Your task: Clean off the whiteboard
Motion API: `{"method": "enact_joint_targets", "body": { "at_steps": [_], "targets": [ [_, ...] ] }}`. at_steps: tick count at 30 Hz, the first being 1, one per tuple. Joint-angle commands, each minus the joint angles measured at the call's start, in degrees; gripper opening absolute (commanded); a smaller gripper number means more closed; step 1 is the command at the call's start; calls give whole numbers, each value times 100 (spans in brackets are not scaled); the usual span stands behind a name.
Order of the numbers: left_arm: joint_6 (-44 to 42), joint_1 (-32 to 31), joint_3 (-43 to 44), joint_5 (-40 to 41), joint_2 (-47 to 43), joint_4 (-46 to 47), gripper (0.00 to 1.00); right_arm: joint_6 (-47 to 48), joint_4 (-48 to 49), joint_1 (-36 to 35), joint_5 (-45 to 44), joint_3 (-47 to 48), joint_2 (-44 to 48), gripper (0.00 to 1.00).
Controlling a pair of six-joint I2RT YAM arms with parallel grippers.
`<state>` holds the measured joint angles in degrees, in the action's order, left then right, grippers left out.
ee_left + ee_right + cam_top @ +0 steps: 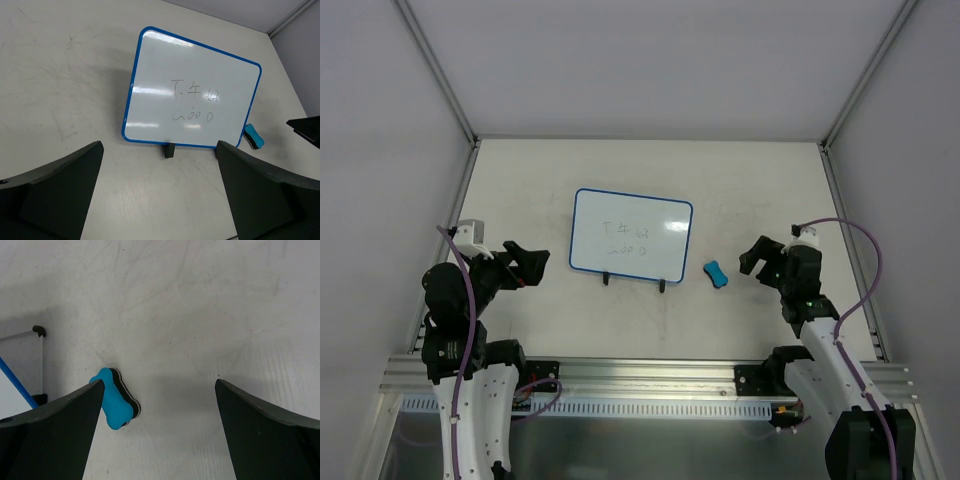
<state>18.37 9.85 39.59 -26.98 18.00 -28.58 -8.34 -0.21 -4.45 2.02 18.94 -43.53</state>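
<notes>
The whiteboard (pixel 631 235) lies in the middle of the table, white with a blue frame, two black feet at its near edge and dark writing on it. It also shows in the left wrist view (pixel 192 107). A small blue bone-shaped eraser (pixel 716 273) lies just right of the board; it shows in the right wrist view (pixel 116 400) and the left wrist view (pixel 254 136). My left gripper (pixel 527 264) is open and empty, left of the board. My right gripper (pixel 758 258) is open and empty, right of the eraser.
The table (pixel 750 190) is pale and scuffed, with metal rails along its left and right sides and grey walls around it. An aluminium rail (pixel 650 372) carries both arm bases at the near edge.
</notes>
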Motion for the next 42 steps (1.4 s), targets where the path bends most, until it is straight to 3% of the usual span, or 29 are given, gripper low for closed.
{"method": "enact_joint_targets", "body": {
  "at_steps": [1,14,19,24,28,31,42],
  "targets": [
    [-88,52,57,-158,46,124,99,25,223,-30,18,-22,134,99],
    [-88,52,57,-149,19,133,99,95,275,-100,246,-31,196,99],
    [-88,52,57,-141,-7,151,99,201,118,-416,185,171,134,99],
    [-88,52,48,-149,-25,142,99,359,-769,-1222,-201,628,-77,99],
    [-79,52,48,-132,-16,142,99,430,-1244,-1840,-747,1032,-454,99],
    [-71,52,40,-123,-42,151,99,465,-1368,-1937,-624,1138,-709,88],
    [-88,44,22,-132,-147,151,99,946,-1596,-2623,-1072,1832,-2150,85]
  ]
}}
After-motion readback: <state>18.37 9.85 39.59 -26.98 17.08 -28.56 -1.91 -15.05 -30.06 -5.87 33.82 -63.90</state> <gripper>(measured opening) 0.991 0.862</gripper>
